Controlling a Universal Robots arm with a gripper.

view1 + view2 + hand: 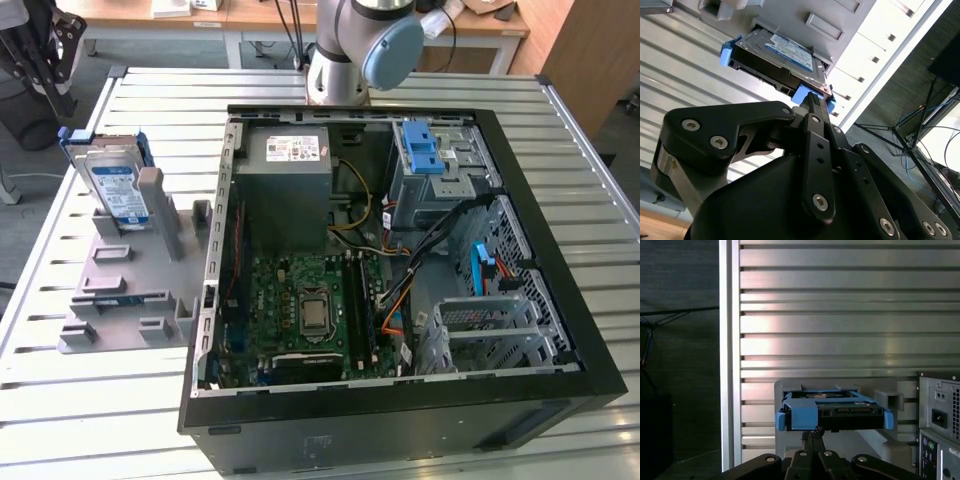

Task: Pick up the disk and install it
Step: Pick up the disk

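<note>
On the tabletop (pixel 90 420), to the exterior view's left of the open case (pixel 400 405), the disk (pixel 113 185) stands on edge in a slot of a grey holder (pixel 130 262). Its label faces outward and blue rails frame it. It is not yet lifted and is well apart from the case.

Both wrist views look along the gripper (pixel 815 431) toward the disk. The fingertips are together and clamp nothing. They line up with the blue rail on the disk's near edge. Whether the tip touches that rail cannot be told.

Step in hand, as judged: approach for the pick.

- Part the fingers wider than the disk's thickness before any further advance. Closed tips pressed against the rail would likely tip the disk or shift the holder.
- Centre the fingers across the disk's two flat faces, clear of the connector (pixel 847 411) on the near edge.
- Close firmly. The metal faces look smooth and may slip.
- Withdraw along the line of the slot, without twist, so that the rails do not bind in the holder.
</note>
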